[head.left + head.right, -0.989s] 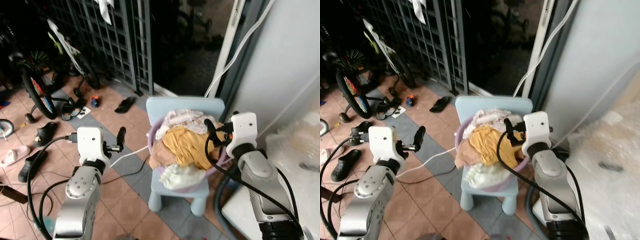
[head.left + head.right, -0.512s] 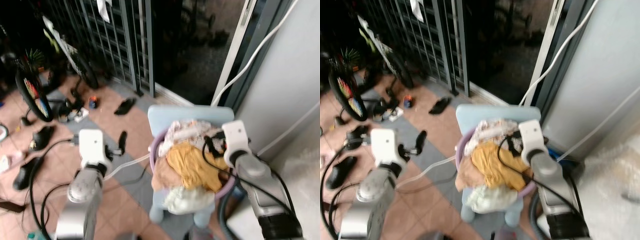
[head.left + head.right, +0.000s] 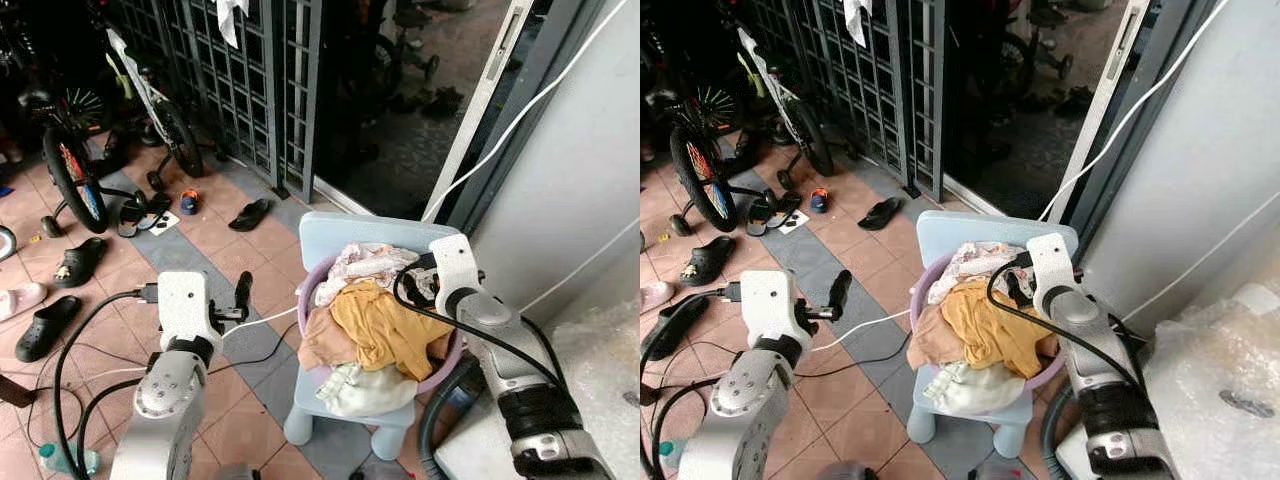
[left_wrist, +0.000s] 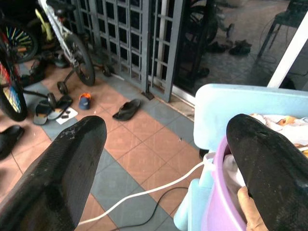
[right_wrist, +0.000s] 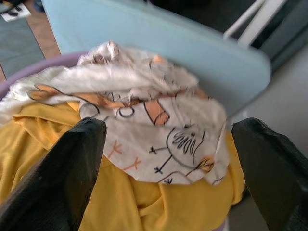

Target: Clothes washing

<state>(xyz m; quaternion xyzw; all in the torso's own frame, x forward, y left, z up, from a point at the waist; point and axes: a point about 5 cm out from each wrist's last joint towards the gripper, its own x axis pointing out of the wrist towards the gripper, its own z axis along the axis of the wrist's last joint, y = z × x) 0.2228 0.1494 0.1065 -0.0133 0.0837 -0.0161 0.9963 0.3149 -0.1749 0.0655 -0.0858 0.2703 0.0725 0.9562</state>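
Observation:
A purple basin [image 3: 306,290] heaped with clothes stands on a small light-blue chair [image 3: 370,232]. A yellow garment [image 3: 375,320] lies on top in the middle. A white patterned cloth [image 5: 159,120] lies behind it, and a pale cream piece [image 3: 360,385] hangs over the front. My right gripper [image 5: 171,127] is open just above the patterned cloth at the basin's back right, holding nothing. My left gripper [image 4: 166,125] is open and empty, low on the left of the chair and apart from the basin's rim [image 4: 216,183].
A metal gate [image 3: 250,80] and a dark doorway stand behind the chair. A bicycle [image 3: 70,170] and several sandals [image 3: 250,212] lie on the tiles at the left. A white cable [image 3: 265,320] runs under the chair. On the right are a grey hose [image 3: 440,420] and a plastic-wrapped surface [image 3: 600,380].
The camera has swung and steadied. My right gripper has come slightly further in over the basin's back right. My left gripper stays beside the chair.

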